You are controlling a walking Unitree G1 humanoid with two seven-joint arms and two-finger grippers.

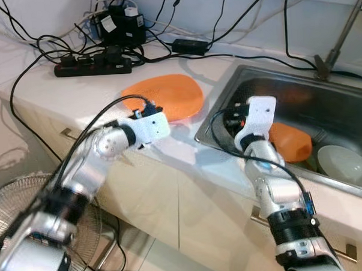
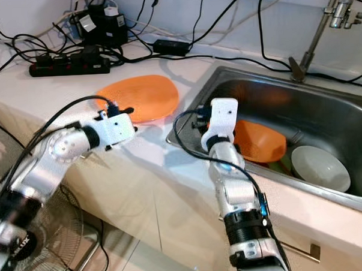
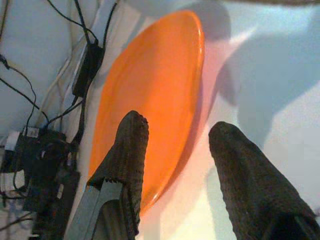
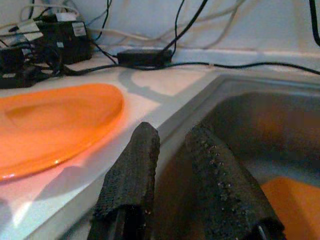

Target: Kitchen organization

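Plate (image 1: 167, 95), one, orange, lies on the counter (image 1: 187, 144) just ahead of the left gripper (image 3: 175, 150), fingers spread, empty. Right gripper (image 4: 172, 165), slightly parted, empty, hangs over the sink (image 2: 324, 114); beyond it two bowls, orange (image 2: 259, 141) and white (image 2: 320, 168).

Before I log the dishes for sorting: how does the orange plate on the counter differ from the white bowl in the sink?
The orange plate lies flat on the counter; the white bowl sits down in the sink. The plate is broad and shallow, the bowl rounder and deeper. Both sit upright, and neither is held.
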